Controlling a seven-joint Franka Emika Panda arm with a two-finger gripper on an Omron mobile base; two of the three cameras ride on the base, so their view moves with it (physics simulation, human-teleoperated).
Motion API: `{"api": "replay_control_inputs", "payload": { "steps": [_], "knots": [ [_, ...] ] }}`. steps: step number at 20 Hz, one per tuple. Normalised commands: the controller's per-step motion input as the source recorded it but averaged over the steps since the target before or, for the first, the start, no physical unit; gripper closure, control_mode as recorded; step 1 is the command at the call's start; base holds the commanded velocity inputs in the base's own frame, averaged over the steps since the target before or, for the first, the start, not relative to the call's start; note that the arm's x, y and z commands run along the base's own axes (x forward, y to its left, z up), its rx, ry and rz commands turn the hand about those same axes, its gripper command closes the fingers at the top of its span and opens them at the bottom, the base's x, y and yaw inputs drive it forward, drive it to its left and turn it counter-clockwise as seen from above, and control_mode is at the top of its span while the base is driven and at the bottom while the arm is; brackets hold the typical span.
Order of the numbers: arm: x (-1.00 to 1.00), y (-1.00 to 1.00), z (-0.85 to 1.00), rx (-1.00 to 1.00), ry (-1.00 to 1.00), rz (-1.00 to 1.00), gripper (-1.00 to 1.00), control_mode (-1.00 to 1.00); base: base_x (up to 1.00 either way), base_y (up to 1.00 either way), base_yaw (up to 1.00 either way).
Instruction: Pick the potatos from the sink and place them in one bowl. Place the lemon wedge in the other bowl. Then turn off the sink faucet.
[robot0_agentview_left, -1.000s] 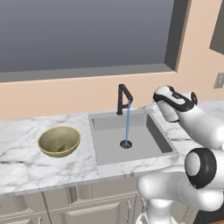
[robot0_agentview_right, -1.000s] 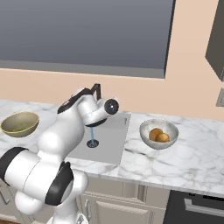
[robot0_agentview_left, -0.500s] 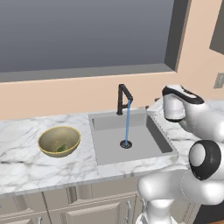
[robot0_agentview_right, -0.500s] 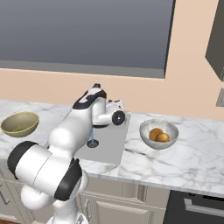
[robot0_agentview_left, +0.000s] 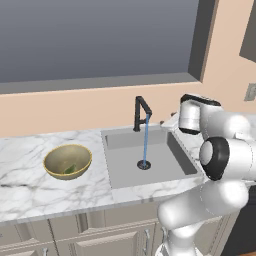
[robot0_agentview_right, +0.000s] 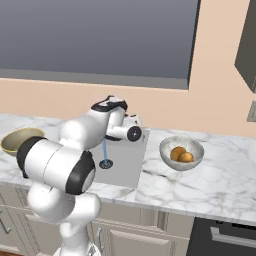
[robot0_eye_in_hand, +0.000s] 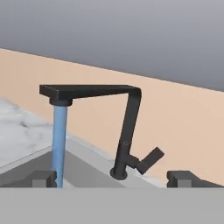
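Two potatoes (robot0_agentview_right: 181, 155) sit in grey bowl (robot0_agentview_right: 182, 153) | left base: lemon sliver (robot0_agentview_left: 69, 169) in gold bowl (robot0_agentview_left: 67, 161), water running into sink (robot0_agentview_left: 145, 157) | right base: arm hides tap | hand view: hand (robot0_eye_in_hand: 116, 178) open, empty; tap (robot0_eye_in_hand: 105, 118) rigid, its short side lever (robot0_eye_in_hand: 149, 159) the place to push, nothing blocking.

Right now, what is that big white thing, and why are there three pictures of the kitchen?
It is a robot arm with two fingers. Two cameras sit behind it, left and right; the third rides on its hand. On the marble counter sit a gold bowl with a green lemon wedge and a silvery bowl with two potatoes. Water runs from the black faucet into the sink. The fingers are open, holding nothing.
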Motion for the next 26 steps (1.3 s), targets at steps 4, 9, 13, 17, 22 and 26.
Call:
{"api": "replay_control_inputs", "payload": {
  "steps": [4, 9, 13, 17, 22, 26],
  "knots": [
    [0.44, 0.00, -0.03, 0.00, 0.19, 0.02, -1.00, -1.00, 0.00, 0.00, 0.00],
    [0.47, -0.09, -0.05, 0.03, 0.18, 0.03, -1.00, -1.00, 0.00, 0.00, 0.00],
    [0.55, -0.18, -0.16, 0.08, 0.03, 0.03, -1.00, -1.00, 0.00, 0.00, 0.00],
    [0.58, -0.07, -0.39, 0.07, 0.00, 0.01, -1.00, -1.00, 0.00, 0.00, 0.00],
    [0.58, 0.00, -0.46, 0.06, 0.00, 0.00, -1.00, -1.00, 0.00, 0.00, 0.00],
    [0.60, 0.00, -0.37, 0.05, 0.00, 0.00, -1.00, -1.00, 0.00, 0.00, 0.00]
  ]
}}
